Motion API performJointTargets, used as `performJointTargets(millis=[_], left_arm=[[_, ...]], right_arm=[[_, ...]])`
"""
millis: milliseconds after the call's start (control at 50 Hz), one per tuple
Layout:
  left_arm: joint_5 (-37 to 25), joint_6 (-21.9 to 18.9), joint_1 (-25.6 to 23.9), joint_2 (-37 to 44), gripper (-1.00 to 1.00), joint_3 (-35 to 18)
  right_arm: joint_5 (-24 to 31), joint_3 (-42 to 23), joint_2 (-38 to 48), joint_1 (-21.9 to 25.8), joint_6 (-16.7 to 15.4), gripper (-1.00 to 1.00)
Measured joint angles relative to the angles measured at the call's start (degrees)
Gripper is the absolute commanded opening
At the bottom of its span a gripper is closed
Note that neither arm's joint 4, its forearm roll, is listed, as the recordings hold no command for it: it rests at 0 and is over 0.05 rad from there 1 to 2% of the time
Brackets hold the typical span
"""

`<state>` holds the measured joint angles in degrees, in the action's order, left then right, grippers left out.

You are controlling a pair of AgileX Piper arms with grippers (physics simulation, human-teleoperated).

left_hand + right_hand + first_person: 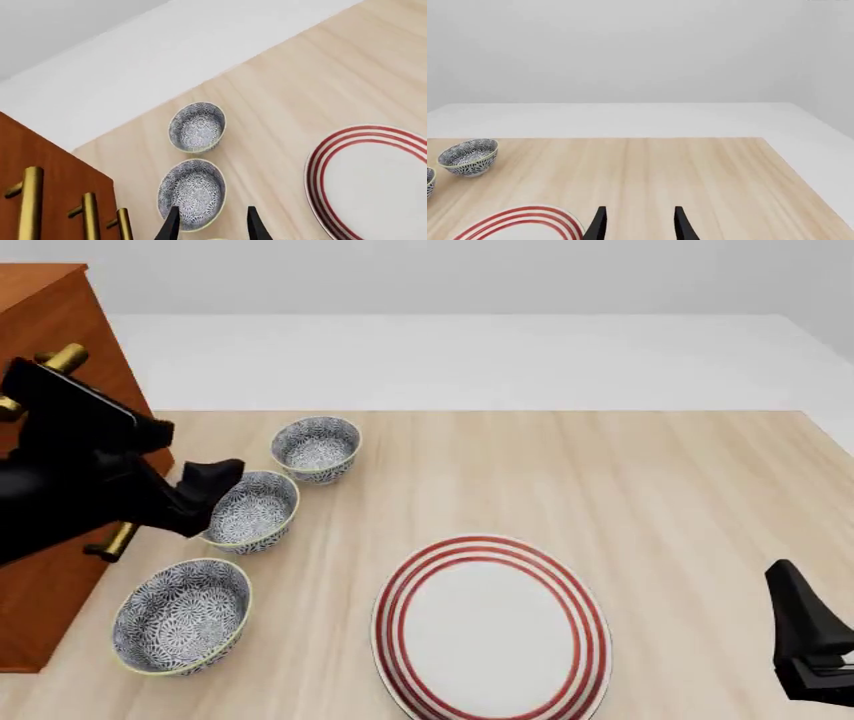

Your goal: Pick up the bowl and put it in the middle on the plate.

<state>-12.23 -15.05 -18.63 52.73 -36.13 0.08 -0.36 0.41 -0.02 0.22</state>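
Three look-alike blue-grey floral bowls stand in a row at the table's left: a far bowl [316,448], a middle bowl [251,510] and a near bowl [183,615]. I cannot tell which one the task means. My left gripper [214,480] hangs open just above the middle bowl's left rim, holding nothing. In the left wrist view the left gripper [212,227] frames the middle bowl [191,192], with the far bowl [197,126] beyond. The red-ringed white plate [491,628] lies empty at centre front. My right gripper [801,615] is open at the right front, far from the bowls.
A brown wooden cabinet [54,360] with brass handles [30,200] stands against the table's left edge, right beside the left arm and the bowls. The right wrist view shows the far bowl [468,156], the plate's rim [527,217] and the table's far edge.
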Motion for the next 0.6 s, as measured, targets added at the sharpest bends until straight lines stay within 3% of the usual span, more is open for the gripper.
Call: performJointTargets(millis=[280, 600], left_arm=[[-2.11, -2.12, -1.41, 11.16, 1.0, -4.24], [-2.5, -5.43, 0.41, 20.34, 1.0, -8.58]], right_arm=[[-0.17, -0.01, 0.18, 0.01, -0.02, 1.0], [-0.31, -0.03, 0.33, 0.01, -0.03, 1.0]])
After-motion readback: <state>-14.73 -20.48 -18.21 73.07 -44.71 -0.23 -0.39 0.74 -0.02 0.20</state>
